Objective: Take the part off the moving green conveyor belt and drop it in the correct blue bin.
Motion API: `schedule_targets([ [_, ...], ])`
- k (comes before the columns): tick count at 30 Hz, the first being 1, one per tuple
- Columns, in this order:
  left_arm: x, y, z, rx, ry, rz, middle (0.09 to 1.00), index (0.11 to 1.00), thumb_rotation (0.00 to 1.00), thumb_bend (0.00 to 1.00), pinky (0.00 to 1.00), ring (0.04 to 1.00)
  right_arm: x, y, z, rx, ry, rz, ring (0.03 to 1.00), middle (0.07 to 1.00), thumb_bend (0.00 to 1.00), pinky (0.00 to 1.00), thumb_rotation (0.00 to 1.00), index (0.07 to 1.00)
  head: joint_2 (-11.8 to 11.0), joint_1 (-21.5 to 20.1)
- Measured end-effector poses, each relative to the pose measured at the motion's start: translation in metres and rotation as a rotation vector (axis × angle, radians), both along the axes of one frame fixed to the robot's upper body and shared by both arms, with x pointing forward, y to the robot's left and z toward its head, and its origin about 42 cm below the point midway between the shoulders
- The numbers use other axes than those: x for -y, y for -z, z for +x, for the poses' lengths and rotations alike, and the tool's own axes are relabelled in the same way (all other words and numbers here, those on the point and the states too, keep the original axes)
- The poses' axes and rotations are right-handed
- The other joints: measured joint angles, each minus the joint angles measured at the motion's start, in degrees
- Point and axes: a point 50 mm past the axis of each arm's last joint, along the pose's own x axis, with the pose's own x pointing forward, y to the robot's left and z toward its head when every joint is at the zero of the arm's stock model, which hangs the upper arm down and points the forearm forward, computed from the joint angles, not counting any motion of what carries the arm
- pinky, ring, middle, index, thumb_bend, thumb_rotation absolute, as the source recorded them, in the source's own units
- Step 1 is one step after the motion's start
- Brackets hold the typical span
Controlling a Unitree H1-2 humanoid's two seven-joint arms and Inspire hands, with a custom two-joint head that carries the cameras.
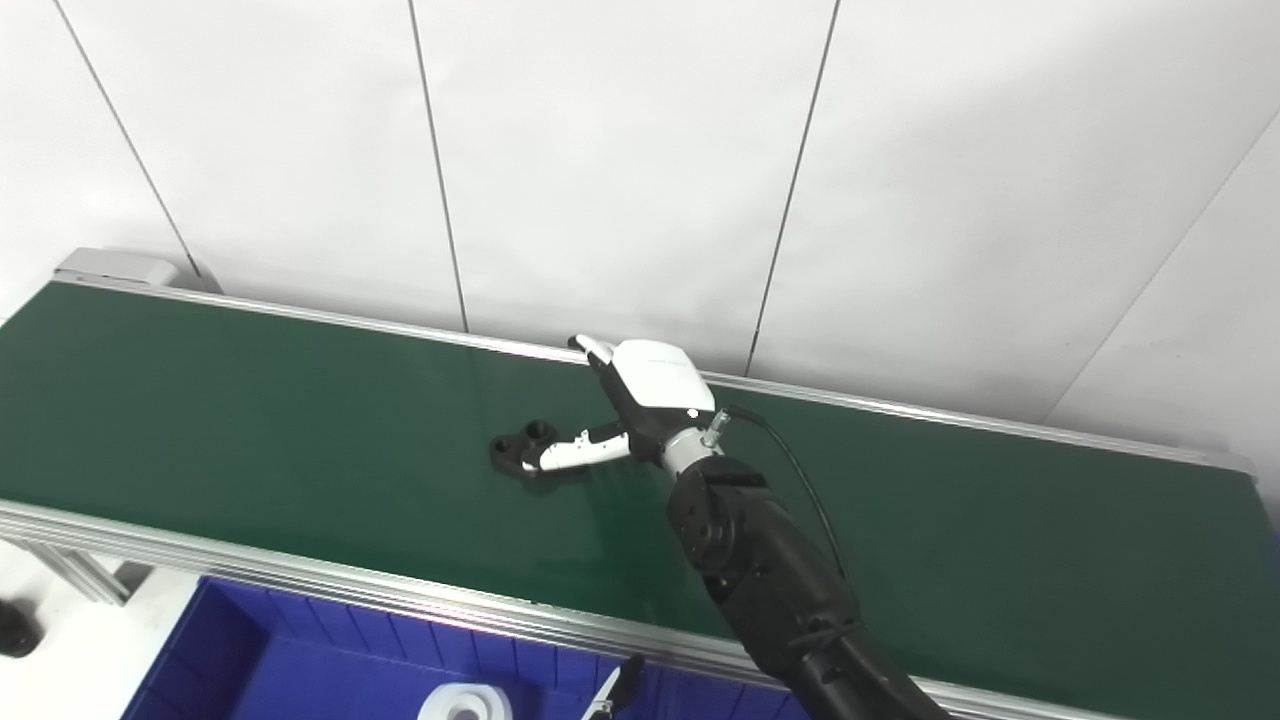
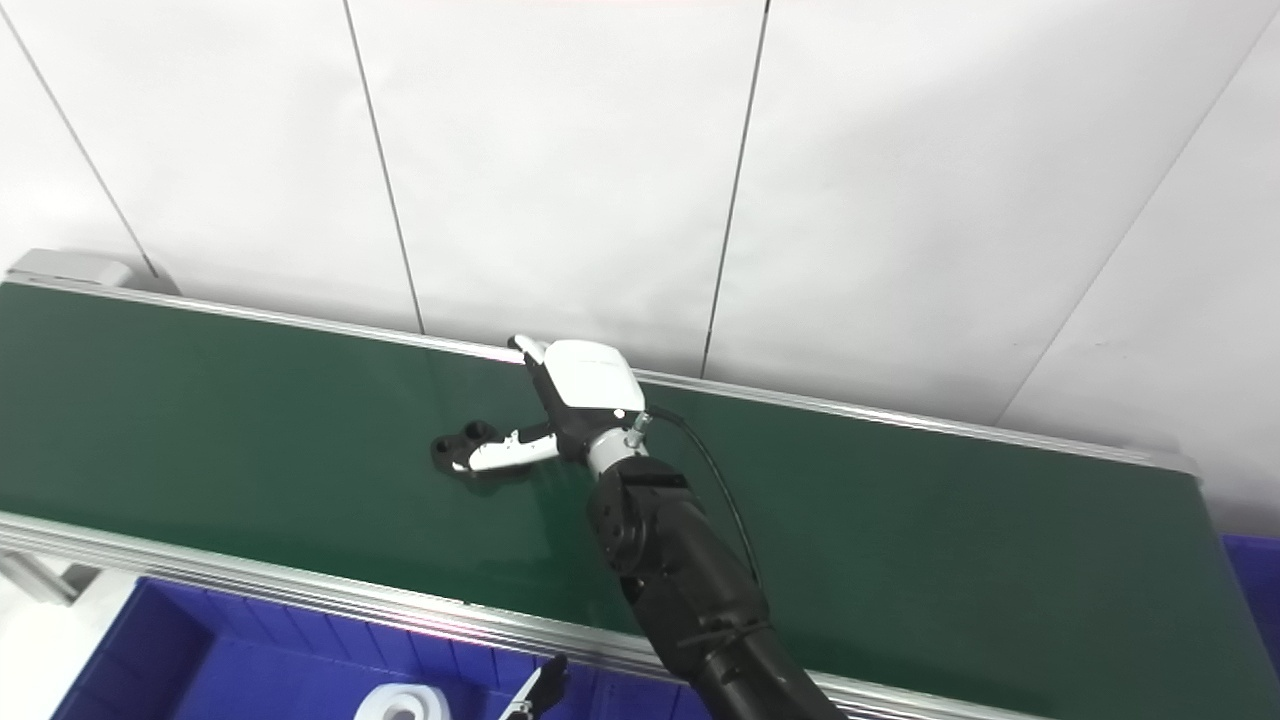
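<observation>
Lying just beyond right hand [image 1: 640, 400] fingers [image 1: 570, 453]: part [image 1: 520, 446].

Beside the white-and-black right hand [image 1: 640, 400] a black part [image 1: 522, 446] lies on the plain dark green conveyor belt [image 1: 250, 400], with a blue bin [image 1: 260, 650] below holding a white roll [image 1: 462, 703].

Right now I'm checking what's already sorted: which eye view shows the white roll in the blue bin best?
The left eye view: the white roll shows more of its ring. The right eye view cuts it nearer the bottom edge.
</observation>
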Motion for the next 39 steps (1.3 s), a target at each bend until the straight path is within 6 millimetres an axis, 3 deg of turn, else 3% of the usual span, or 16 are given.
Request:
schedule_targets([
  [8,-0.001,-0.010,-0.005,0.022,-0.036,0.004,1.000,1.000,0.80,0.85,0.85,1.000,0.001,0.020,0.003,-0.026,-0.012,-0.108,0.810,0.895,0.98,0.66,0.72,0.914,1.3,1.8],
  [12,-0.002,-0.018,-0.010,0.032,-0.058,-0.003,1.000,1.000,0.80,0.85,0.85,1.000,0.000,0.026,0.001,-0.002,-0.016,-0.135,0.755,0.850,0.95,0.61,0.68,0.877,1.8,2.1],
  [13,-0.002,-0.019,-0.011,0.030,-0.058,-0.003,1.000,1.000,0.80,0.85,0.86,1.000,0.000,0.027,0.001,0.003,-0.016,-0.141,0.717,0.815,0.93,0.57,0.67,0.854,1.9,2.4],
  [14,-0.002,-0.019,-0.011,0.027,-0.056,-0.001,1.000,1.000,0.80,0.84,0.85,1.000,0.000,0.029,0.000,0.011,-0.016,-0.153,0.653,0.748,0.82,0.53,0.64,0.817,1.9,2.4],
  [16,-0.002,-0.019,-0.011,0.022,-0.052,0.002,1.000,1.000,0.80,0.84,0.85,1.000,0.000,0.031,0.001,0.039,-0.010,-0.167,0.544,0.647,0.71,0.43,0.62,0.776,2.1,2.6],
  [19,-0.002,-0.021,-0.012,0.022,-0.050,0.003,1.000,1.000,0.80,0.85,0.86,1.000,0.001,0.033,0.003,0.069,0.011,-0.163,0.263,0.373,0.52,0.19,0.52,0.637,2.3,2.8],
  [22,-0.003,-0.022,-0.013,0.020,-0.046,0.005,1.000,1.000,0.80,0.86,0.84,1.000,0.001,0.039,0.000,0.084,0.046,-0.120,0.200,0.304,0.44,0.14,0.46,0.543,2.4,3.2],
  [24,-0.003,-0.022,-0.013,0.021,-0.043,0.006,1.000,1.000,0.78,0.86,0.86,1.000,0.002,0.042,-0.002,0.103,0.060,-0.109,0.200,0.299,0.43,0.14,0.46,0.476,2.4,3.2],
  [25,-0.003,-0.022,-0.013,0.021,-0.042,0.006,1.000,1.000,0.78,0.86,0.86,1.000,0.003,0.043,-0.003,0.110,0.063,-0.106,0.195,0.291,0.46,0.13,0.31,0.477,2.5,3.1],
  [26,-0.003,-0.022,-0.014,0.021,-0.042,0.007,1.000,1.000,0.78,0.86,0.86,1.000,0.003,0.045,-0.005,0.119,0.066,-0.101,0.191,0.287,0.48,0.13,0.24,0.480,2.5,3.0],
  [28,-0.003,-0.022,-0.014,0.021,-0.047,0.007,1.000,1.000,0.78,0.87,0.87,1.000,0.003,0.050,-0.011,0.142,0.074,-0.087,0.189,0.287,0.50,0.13,0.16,0.484,2.6,3.0],
  [39,-0.003,-0.023,-0.014,0.006,-0.044,0.015,1.000,1.000,0.78,0.84,0.86,1.000,-0.003,0.054,-0.026,0.215,0.068,-0.047,0.152,0.246,0.50,0.09,0.15,0.478,3.0,1.9],
])
